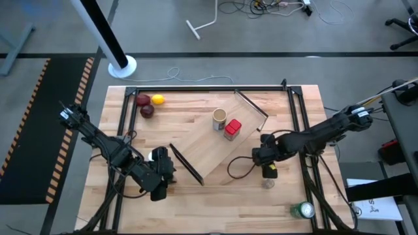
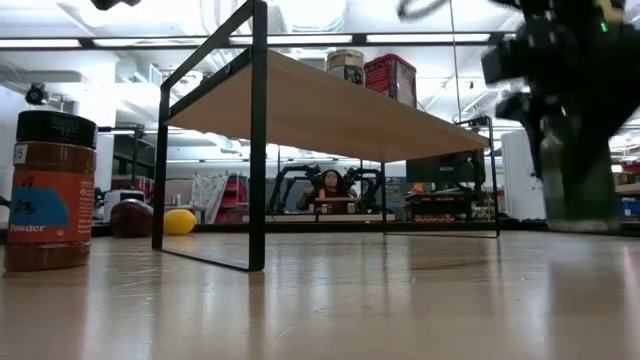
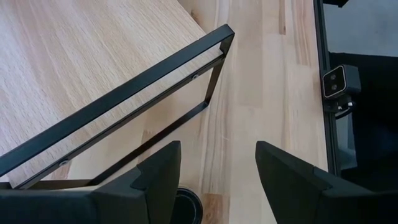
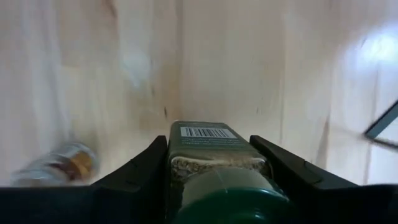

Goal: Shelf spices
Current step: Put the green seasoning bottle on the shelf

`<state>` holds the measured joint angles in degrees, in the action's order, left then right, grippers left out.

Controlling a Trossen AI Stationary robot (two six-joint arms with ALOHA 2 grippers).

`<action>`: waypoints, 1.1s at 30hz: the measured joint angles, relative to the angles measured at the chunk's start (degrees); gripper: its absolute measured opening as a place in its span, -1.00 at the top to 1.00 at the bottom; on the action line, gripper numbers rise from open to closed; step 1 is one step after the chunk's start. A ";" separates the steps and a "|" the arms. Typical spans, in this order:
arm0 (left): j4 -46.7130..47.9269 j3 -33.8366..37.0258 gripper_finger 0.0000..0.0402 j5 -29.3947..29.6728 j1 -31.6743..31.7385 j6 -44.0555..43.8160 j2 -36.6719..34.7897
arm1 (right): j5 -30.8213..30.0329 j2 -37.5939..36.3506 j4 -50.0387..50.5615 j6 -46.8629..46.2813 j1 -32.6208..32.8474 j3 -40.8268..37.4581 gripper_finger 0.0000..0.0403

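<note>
Left gripper [image 1: 159, 189]: lower left of the high view, just off the shelf's near rail; in its own wrist view the fingers stand apart with nothing clearly between them, and a dark round lid shows just under them. It looks to be waiting.
Black-lidded jar [image 2: 48, 190]: far left of the low view, standing upright on the table [image 1: 196, 196], not yet shelved.
Shelf [image 1: 196, 140]: centre of the high view, set at a slant, a black rail at each short end.
Tan jar [image 1: 219, 119] and red boxy jar [image 1: 232, 129]: just beside each other on the shelf top, centre of the high view.
Right gripper [image 1: 268, 171]: right of centre in the high view, off the shelf's right end; fingers closed against both sides of the green-lidded jar [image 4: 214, 168].
Tiny grey-lidded jar [image 1: 268, 184]: on the table just below the right gripper.
Step in hand: by my judgement, carrying the green-lidded jar to the shelf.
Doing it well: keep it upright, clear the rail, set it on bare board away from the two jars there, loosen only once it stands.
Risk: nudging the small jar near the gripper.
Writing, black-lidded jar: "powder" can be read; the rest is too small.
Writing, green-lidded jar: a barcode only.
Other labels: unreadable.
</note>
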<state>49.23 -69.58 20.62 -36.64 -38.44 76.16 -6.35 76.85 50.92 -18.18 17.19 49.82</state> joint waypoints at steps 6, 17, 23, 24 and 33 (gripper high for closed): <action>-0.09 -0.02 0.02 0.03 0.00 0.00 0.00 | 1.21 -3.73 7.03 4.94 0.04 8.87 0.10; -0.15 -0.02 0.02 1.35 0.00 0.82 -0.02 | -9.38 -7.52 21.27 12.27 -1.89 26.29 0.10; -0.38 0.00 0.02 1.53 0.00 1.11 -0.02 | -12.08 -5.40 23.20 12.22 -10.29 33.00 0.10; -0.38 0.00 0.02 1.55 0.00 1.11 -0.02 | -11.98 -4.70 23.36 12.24 -11.96 34.03 0.10; -0.46 0.00 0.02 1.55 0.11 1.95 -0.02 | -5.85 4.07 23.94 16.84 -27.82 42.53 0.10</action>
<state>48.77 -69.58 22.17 -36.53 -36.49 76.14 -12.20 80.92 74.85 -1.34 -10.63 92.35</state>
